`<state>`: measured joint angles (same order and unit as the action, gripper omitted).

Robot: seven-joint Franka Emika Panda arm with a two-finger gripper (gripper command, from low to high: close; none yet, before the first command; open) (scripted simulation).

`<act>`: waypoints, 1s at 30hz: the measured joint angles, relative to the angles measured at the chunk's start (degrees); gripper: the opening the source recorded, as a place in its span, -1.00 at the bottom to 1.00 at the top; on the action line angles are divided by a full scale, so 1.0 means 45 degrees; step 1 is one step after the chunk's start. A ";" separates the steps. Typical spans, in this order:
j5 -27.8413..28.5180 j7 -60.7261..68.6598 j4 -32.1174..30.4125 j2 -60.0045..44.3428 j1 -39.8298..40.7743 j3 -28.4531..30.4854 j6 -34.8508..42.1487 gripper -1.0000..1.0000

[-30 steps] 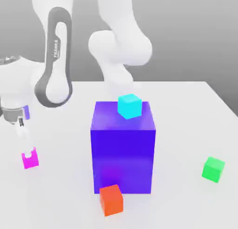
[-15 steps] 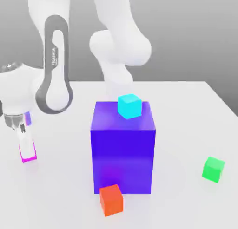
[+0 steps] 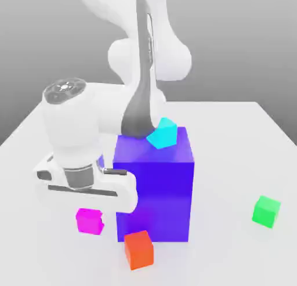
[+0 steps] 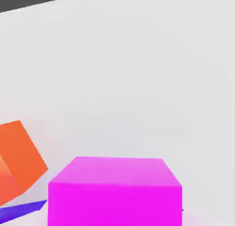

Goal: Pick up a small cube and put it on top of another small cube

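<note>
Magenta and glossy, the small cube [image 3: 89,221] sits clenched in the fingers [image 3: 90,214], left of the blue block [image 3: 154,201] in the exterior view. Carry it high around the block, then lower it squarely onto the green cube [image 3: 266,212].

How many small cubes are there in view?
4: magenta under the hand; red-orange before the big block; cyan on it; green at the exterior view's right. Others may be hidden.
</note>
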<state>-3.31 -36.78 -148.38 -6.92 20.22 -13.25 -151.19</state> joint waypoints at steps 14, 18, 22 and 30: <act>-0.0709 -0.5354 -0.0544 0.1544 -0.9400 -0.3037 0.0226 -1.00; 0.0518 -0.6143 -0.0734 0.1554 -1.3066 -0.0952 -0.0115 -1.00; 0.0753 -0.6293 -0.0819 0.1316 -1.4996 0.0700 -0.0549 -1.00; 0.1192 -0.6622 -0.0599 -0.0512 -1.3291 0.1945 -0.2127 -1.00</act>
<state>2.05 -66.57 -151.08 -9.23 -39.59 -4.50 -160.76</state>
